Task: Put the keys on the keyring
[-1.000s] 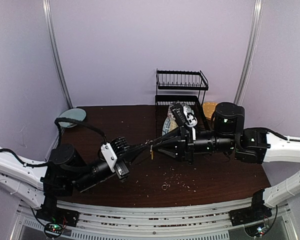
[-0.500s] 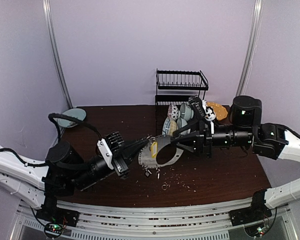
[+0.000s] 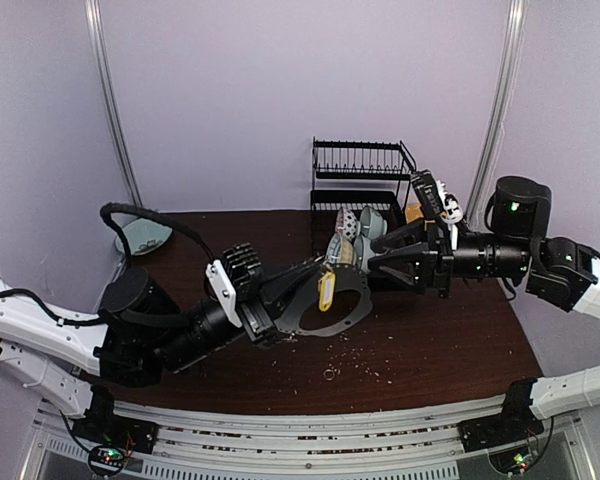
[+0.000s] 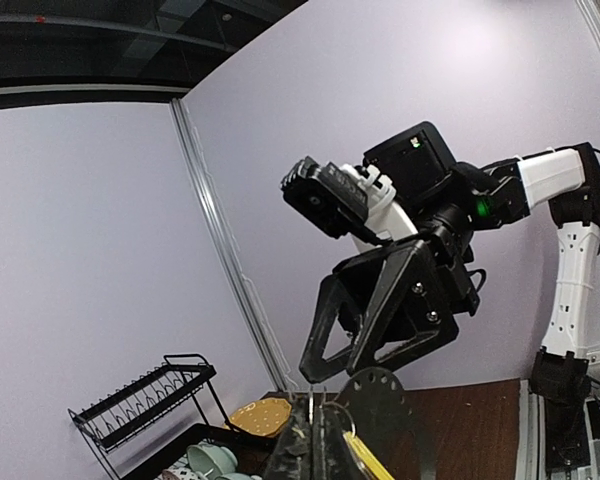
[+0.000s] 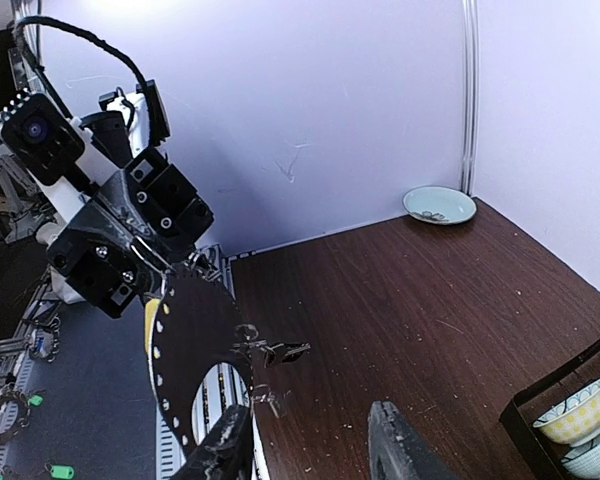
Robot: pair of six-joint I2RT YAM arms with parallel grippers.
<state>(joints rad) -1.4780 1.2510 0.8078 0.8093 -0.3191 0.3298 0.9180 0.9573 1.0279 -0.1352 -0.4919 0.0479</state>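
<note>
The keyring (image 3: 325, 312) is a wide flat dark hoop with small holes along its rim. It hangs above the table from my left gripper (image 3: 305, 281), which is shut on its upper edge. The yellow tag (image 3: 327, 290) of the keys hangs at the hoop's front, beside the left fingers (image 4: 315, 450); it also shows in the left wrist view (image 4: 368, 466). In the right wrist view small metal bits (image 5: 285, 352) dangle from the hoop (image 5: 185, 340); I cannot tell whether one is the silver key. My right gripper (image 3: 372, 262) is open and empty, just right of the hoop.
A black dish rack (image 3: 364, 190) with bowls and a yellow plate (image 3: 417, 212) stands at the back right. A teal plate (image 3: 145, 238) lies at the back left. A tiny loose ring (image 3: 329, 374) and crumbs lie on the brown table near the front.
My right gripper has drawn back to the right, away from the hoop. My left gripper has moved up and right with the hoop and yellow tag.
</note>
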